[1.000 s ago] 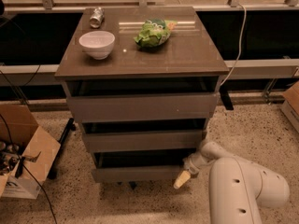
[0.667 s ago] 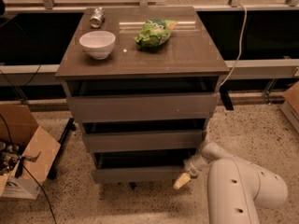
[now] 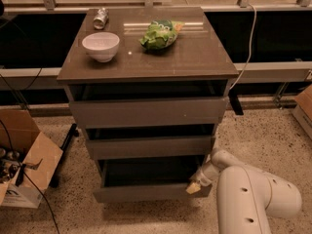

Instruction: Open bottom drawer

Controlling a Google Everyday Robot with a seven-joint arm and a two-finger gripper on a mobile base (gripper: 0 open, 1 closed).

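Note:
The bottom drawer (image 3: pixel 146 193) is the lowest and narrowest of three grey-brown fronts in a small cabinet (image 3: pixel 146 65). It stands pulled out a little, and its dark box interior (image 3: pixel 146 172) shows behind the flat front panel. My gripper (image 3: pixel 194 187), cream-tipped at the end of the white arm (image 3: pixel 253 199), is at the drawer front's right end, touching or very close to its upper corner. The middle drawer (image 3: pixel 148 146) and the top drawer (image 3: pixel 146 112) sit above it, each with a dark gap over it.
On the cabinet top are a white bowl (image 3: pixel 101 45), a green snack bag (image 3: pixel 160 34) and a metal can (image 3: pixel 101 17). An open cardboard box (image 3: pixel 24 165) with cables stands on the floor at left. A white cable (image 3: pixel 249 38) hangs at right. Speckled floor surrounds the cabinet.
The bottom drawer has slid out toward the camera, and more of its dark interior shows. My gripper has stayed at the front's right end and moved with it.

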